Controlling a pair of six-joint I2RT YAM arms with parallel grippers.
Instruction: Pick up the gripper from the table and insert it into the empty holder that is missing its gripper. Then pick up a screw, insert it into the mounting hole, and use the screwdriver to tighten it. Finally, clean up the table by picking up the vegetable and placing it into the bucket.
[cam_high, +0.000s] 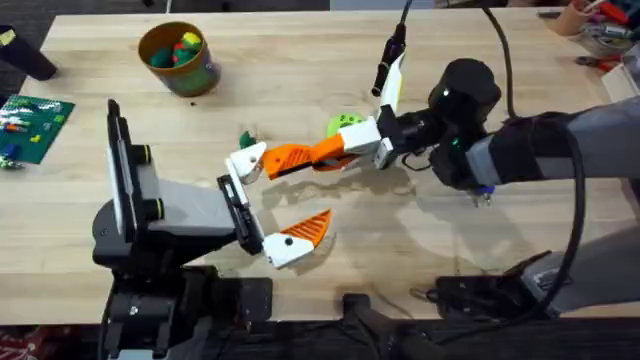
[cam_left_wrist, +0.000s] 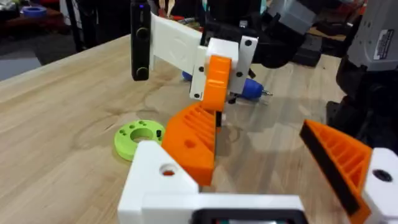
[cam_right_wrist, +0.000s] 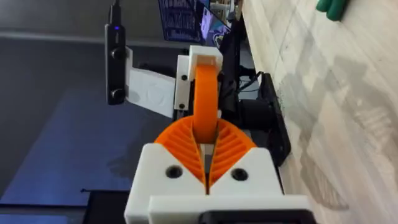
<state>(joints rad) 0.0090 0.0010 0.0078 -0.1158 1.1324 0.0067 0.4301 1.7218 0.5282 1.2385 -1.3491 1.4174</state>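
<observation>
The right hand (cam_high: 352, 142), at frame centre, is clamped; the left hand (cam_high: 262, 205), lower left, is spread wide.

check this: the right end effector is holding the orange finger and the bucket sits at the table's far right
Not quite. The bucket sits at the table's far left, as the overhead view shows. The right end effector does hold the orange finger.
</observation>
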